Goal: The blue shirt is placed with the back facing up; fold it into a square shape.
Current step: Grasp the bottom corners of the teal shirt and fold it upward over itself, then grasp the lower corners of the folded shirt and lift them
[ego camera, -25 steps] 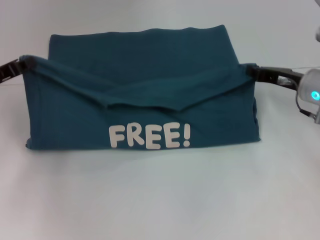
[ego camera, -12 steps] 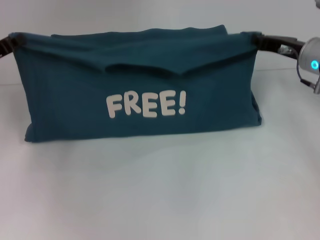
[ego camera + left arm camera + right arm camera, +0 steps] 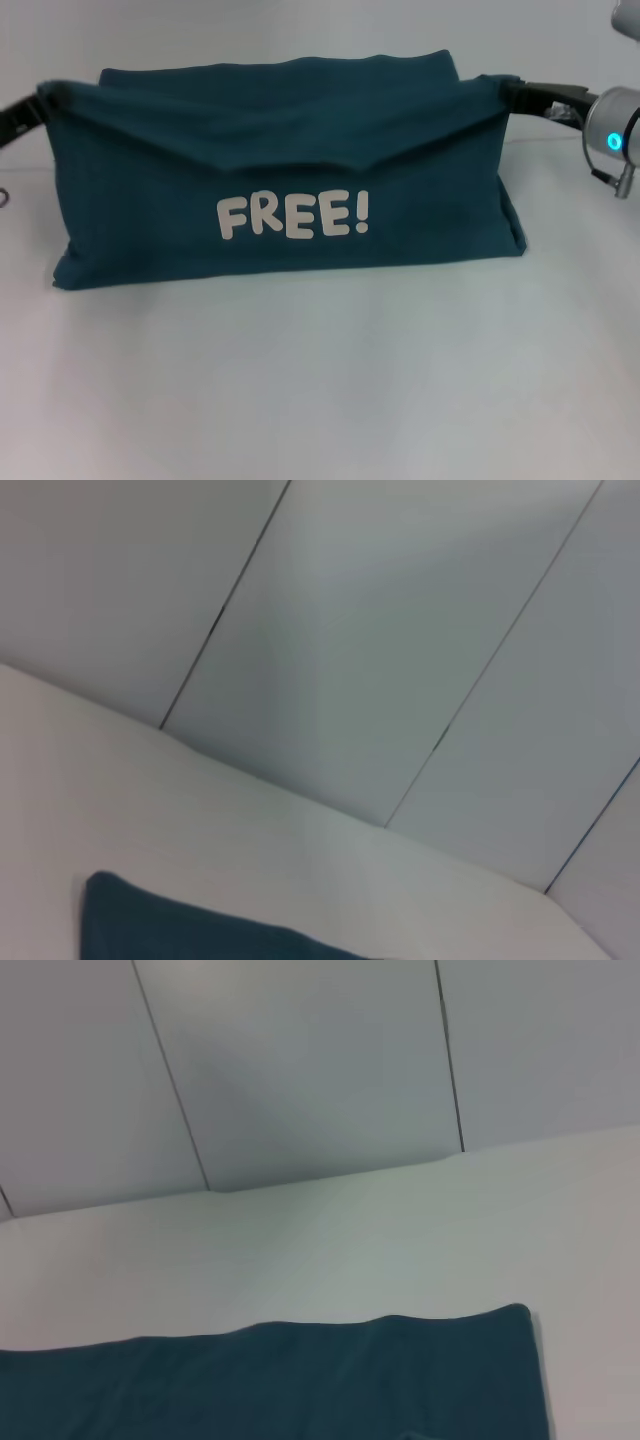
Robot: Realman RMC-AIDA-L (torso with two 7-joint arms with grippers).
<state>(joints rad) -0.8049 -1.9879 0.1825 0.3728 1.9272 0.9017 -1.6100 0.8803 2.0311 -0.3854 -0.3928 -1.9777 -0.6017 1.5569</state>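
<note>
- The blue shirt [image 3: 290, 170] is a dark teal-blue, plain but for the word "FREE!" [image 3: 294, 216] printed in chunky off-white letters
- The table [image 3: 320, 380] is white, unpatterned
- The left gripper [image 3: 40, 100] and right gripper [image 3: 515, 92] are black
- The right arm's wrist [image 3: 612, 135] is silver-grey with a glowing cyan ring light
- The back wall [image 3: 300, 1060] is pale grey panels split by thin dark seams

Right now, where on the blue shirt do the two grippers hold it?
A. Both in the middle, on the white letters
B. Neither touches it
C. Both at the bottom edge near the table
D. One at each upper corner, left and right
D: the left gripper and the right gripper each pinch an upper corner of the blue shirt, which hangs between them.
</note>
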